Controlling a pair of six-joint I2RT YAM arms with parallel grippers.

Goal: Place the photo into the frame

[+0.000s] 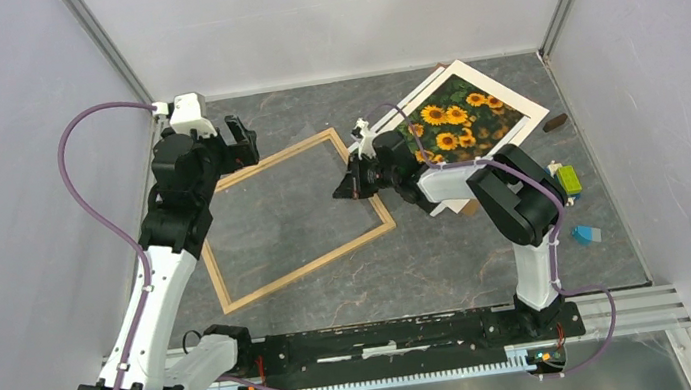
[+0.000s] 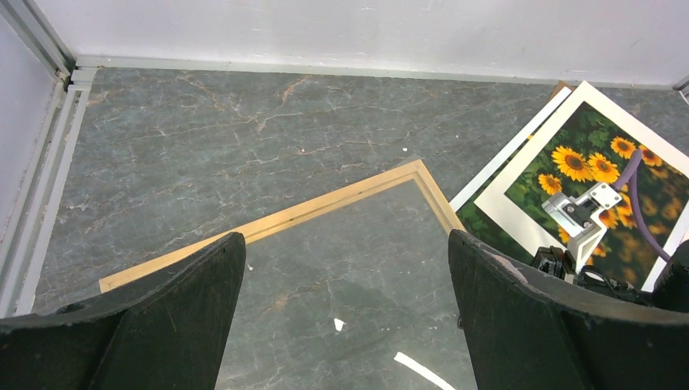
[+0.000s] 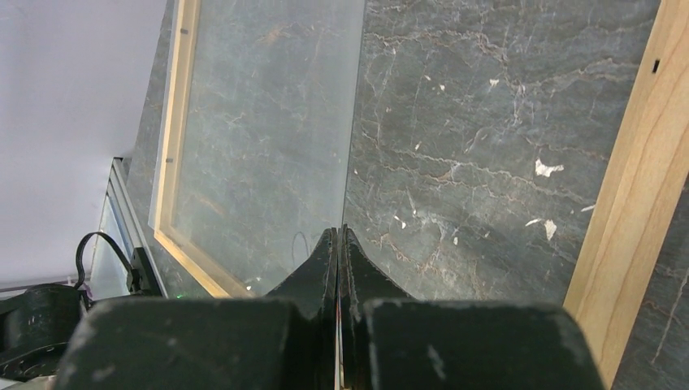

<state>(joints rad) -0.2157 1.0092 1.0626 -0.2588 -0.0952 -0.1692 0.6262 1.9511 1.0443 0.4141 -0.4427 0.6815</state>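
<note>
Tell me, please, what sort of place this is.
Probably a lab robot test cell: plain white walls on aluminium posts enclose a marble-look tabletop, and two arms are bolted to a rail at its near edge.

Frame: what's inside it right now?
A clear pane covers part of the frame; the table shows through it. The photo isn't inside. The right fingers, shut, meet the pane's edge; a grip can't be confirmed.

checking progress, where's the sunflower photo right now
Top view: the photo lies in the far right corner, inside a white mat, just right of the frame and outside it.
</note>
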